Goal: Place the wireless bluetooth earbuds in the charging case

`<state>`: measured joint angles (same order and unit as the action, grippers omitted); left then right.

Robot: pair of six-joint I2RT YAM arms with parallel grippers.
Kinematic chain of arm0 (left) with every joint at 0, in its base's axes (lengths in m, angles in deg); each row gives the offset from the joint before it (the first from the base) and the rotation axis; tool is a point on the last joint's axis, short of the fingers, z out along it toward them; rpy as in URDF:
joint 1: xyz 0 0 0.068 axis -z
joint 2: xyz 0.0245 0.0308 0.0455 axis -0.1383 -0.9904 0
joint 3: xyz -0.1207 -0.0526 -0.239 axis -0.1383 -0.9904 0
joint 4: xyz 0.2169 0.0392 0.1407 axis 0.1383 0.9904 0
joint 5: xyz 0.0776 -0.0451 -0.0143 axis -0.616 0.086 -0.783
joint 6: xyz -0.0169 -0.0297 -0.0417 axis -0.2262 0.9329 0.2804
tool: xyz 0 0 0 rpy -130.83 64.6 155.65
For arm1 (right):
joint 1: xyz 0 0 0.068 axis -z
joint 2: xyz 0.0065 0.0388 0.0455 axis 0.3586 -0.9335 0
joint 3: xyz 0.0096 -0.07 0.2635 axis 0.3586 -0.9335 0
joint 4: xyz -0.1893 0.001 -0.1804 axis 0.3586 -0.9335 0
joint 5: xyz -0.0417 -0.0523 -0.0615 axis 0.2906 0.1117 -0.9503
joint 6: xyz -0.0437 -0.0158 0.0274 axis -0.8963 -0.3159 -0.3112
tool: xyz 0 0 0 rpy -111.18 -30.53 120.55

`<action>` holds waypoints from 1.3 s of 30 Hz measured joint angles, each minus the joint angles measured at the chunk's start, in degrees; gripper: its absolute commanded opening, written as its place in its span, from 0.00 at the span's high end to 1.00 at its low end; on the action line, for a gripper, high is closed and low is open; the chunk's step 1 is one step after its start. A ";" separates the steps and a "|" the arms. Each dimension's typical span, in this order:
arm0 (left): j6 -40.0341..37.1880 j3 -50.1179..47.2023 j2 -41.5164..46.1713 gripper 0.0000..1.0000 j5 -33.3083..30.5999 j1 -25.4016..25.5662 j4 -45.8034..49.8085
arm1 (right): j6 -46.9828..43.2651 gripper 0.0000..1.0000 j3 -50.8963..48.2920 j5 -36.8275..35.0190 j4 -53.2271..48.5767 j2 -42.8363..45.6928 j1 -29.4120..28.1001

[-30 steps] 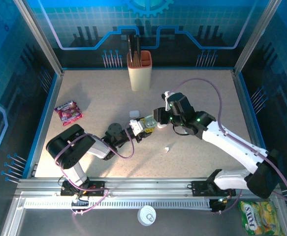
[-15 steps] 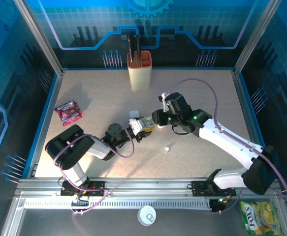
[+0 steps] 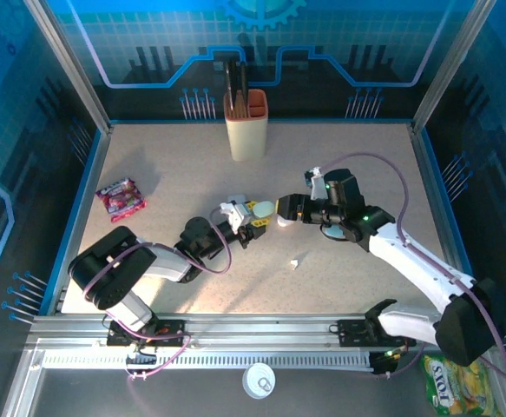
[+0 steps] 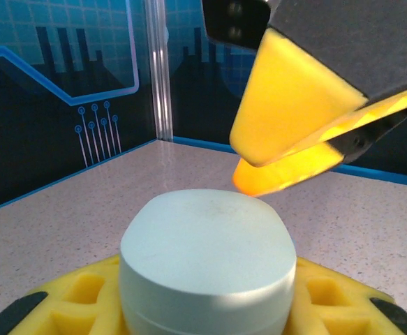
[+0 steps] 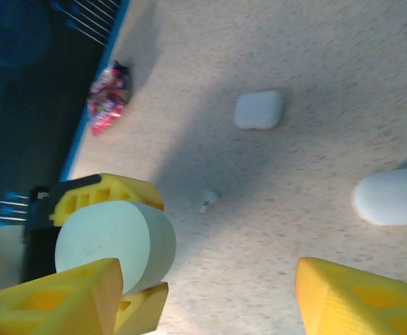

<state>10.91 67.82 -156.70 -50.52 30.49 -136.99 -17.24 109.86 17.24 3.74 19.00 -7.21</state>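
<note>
Near the middle of the table [image 3: 148, 165], the left gripper [image 3: 248, 217] reaches in from 7 o'clock with its jaws clamped on the charging case [image 4: 206, 258]. The case is a pale teal, pebble-like shape. In the left wrist view it sits upright between the yellow pads [image 4: 84, 293], with a seam running round it low down.

At 3 o'clock of the case, just beside it, the right gripper [image 3: 280, 208] points toward it. Its jaws are spread wide. In the right wrist view the two yellow fingertips [image 5: 70, 296] stand far apart, and the one at the lower left overlaps the case's edge. I cannot tell whether it touches. In the left wrist view the same yellow fingers hang just above the case's top.

A loose earbud [image 3: 295, 261] lies on the bare tabletop at 5 o'clock of the case, apart from both grippers. The right wrist view shows a tiny whitish piece [image 5: 208, 201] on the table beside the case. I cannot tell whether it is that same earbud. Beyond it lie a small white case [image 5: 259, 110] and a larger white rounded object [image 5: 391, 197].

A red snack packet [image 3: 120, 198] lies at 9 o'clock near the table's left edge, and a tan holder [image 3: 246, 126] stands at 12 o'clock by the back wall.
</note>
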 measured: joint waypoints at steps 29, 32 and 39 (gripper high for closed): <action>2.67 1.60 0.44 0.52 5.14 0.09 -0.96 | 21.20 0.74 -10.69 22.80 34.71 -6.08 1.40; 1.57 1.29 0.44 0.27 5.09 0.13 -0.76 | 18.73 0.77 -10.69 21.18 32.48 -5.60 1.68; 0.76 -1.84 0.96 0.03 3.52 0.26 -0.81 | 10.14 0.80 -10.73 13.44 21.59 -4.81 5.16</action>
<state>11.68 65.98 -155.74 -47.00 30.75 -137.80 -7.10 99.13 30.68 25.34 14.19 -2.05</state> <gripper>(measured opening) 0.921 0.228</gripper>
